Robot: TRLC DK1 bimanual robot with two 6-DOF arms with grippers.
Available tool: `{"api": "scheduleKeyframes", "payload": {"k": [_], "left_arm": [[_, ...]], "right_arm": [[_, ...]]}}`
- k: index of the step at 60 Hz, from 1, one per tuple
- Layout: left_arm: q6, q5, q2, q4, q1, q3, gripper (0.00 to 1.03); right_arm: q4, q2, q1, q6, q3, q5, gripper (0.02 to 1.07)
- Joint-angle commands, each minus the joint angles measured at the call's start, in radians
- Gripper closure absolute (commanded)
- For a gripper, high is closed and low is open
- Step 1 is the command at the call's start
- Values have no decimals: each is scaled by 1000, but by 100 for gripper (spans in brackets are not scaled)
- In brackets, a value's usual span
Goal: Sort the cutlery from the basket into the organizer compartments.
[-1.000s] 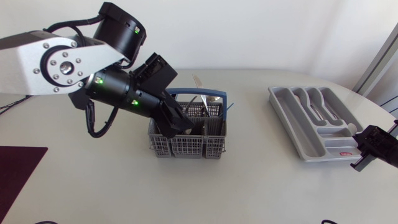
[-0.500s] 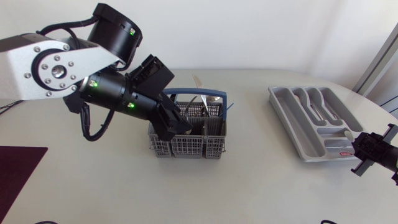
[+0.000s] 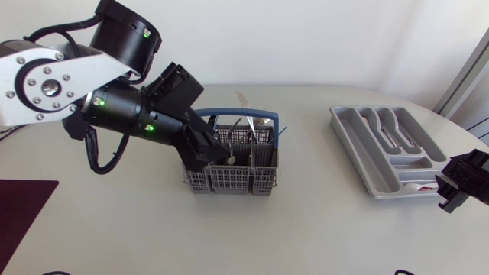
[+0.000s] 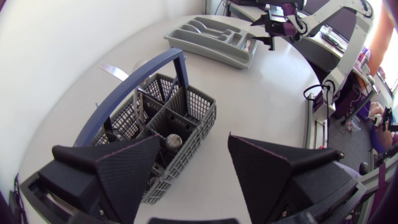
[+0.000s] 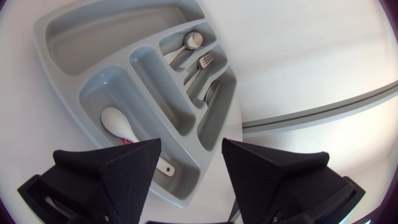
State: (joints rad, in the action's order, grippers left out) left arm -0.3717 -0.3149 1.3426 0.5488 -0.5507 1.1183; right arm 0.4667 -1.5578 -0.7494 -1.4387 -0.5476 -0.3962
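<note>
Cutlery [image 3: 246,128] of bright metal stands in the compartments of the grey mesh plastic basket [image 3: 229,177], which has a blue hoop handle and sits on the pale worktop [image 3: 306,221]. The left arm [image 3: 69,76], with a silver-grey link and a black wrist, slants steeply down to the basket. Its left gripper [image 4: 194,149] hangs over the basket's near corner. The black wedge fingers [image 4: 124,168] are spread wide, one above the mesh and one over bare worktop just beside the basket, pinching nothing.

Well apart from the basket, on its far side from the left arm, lies the grey moulded plastic organizer [image 3: 363,153]. The right gripper [image 5: 189,155] hovers low over the organizer's end farthest from the basket, its fingers [image 5: 118,174] likewise spread and empty. The organizer holds a metal spoon [image 5: 193,42], a metal fork [image 5: 202,65] and a white spoon [image 5: 118,121], each in a separate compartment.
</note>
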Motion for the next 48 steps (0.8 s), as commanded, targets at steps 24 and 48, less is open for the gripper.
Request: {"api": "scheduleKeyframes", "payload": {"k": [24,48], "left_arm": [[-73,16,-80,-15,29,-129,28],[-113,17,-97,-46,57,-187,28]], "right_arm": [[-626,469,360,526,-60,149,26],[-991,446,1001,1160,-290,252,26]]}}
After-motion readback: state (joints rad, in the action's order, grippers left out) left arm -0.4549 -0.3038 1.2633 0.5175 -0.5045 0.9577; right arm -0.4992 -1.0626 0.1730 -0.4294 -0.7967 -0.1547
